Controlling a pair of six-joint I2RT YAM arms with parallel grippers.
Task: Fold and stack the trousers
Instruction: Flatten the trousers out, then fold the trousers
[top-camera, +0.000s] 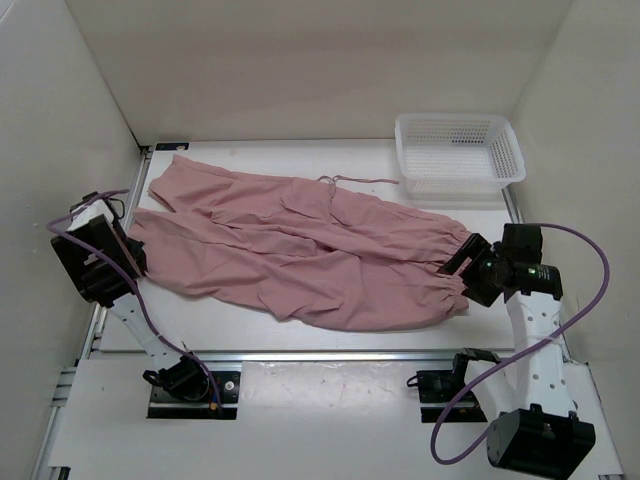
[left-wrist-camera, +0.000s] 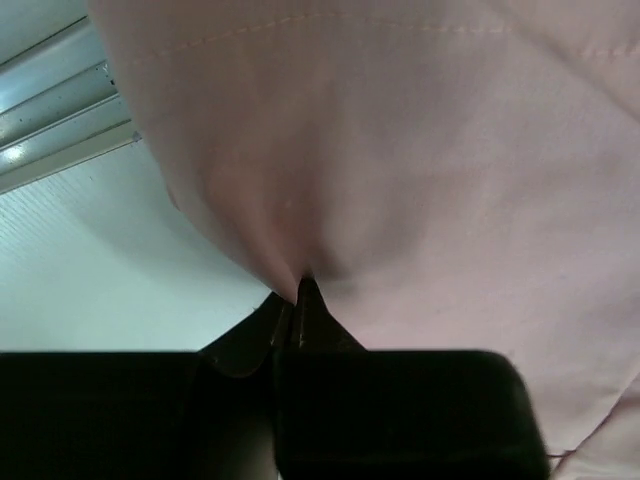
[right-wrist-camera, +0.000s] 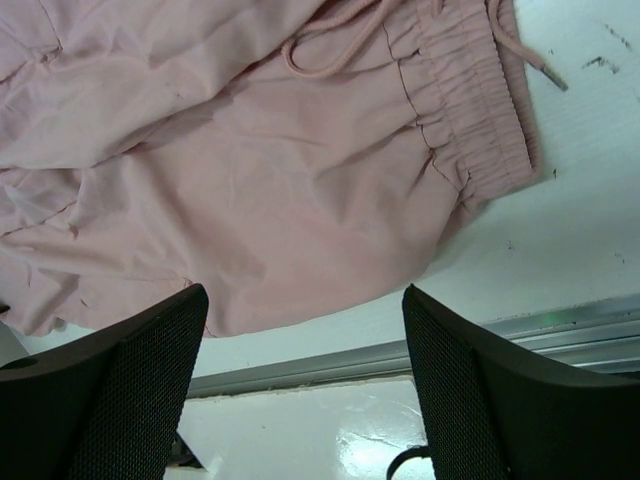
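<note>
The dusty-pink trousers (top-camera: 300, 250) lie spread and wrinkled across the white table, legs toward the left and the gathered waist toward the right. The drawstring (top-camera: 355, 180) trails off their far edge. My left gripper (top-camera: 135, 262) sits at the end of the near leg. In the left wrist view its jaws are shut (left-wrist-camera: 293, 300) on a pinch of the pink cloth (left-wrist-camera: 420, 150). My right gripper (top-camera: 456, 262) stands open at the waist end. In the right wrist view its fingers (right-wrist-camera: 303, 292) straddle the cloth's near edge, touching nothing, below the elastic waistband (right-wrist-camera: 475, 100) and drawstring (right-wrist-camera: 330, 50).
An empty white mesh basket (top-camera: 459, 178) stands at the table's far right corner, just beyond the waist. A metal rail (top-camera: 300, 355) runs along the table's near edge, and another rail (left-wrist-camera: 60, 130) borders the left side. White walls enclose the table.
</note>
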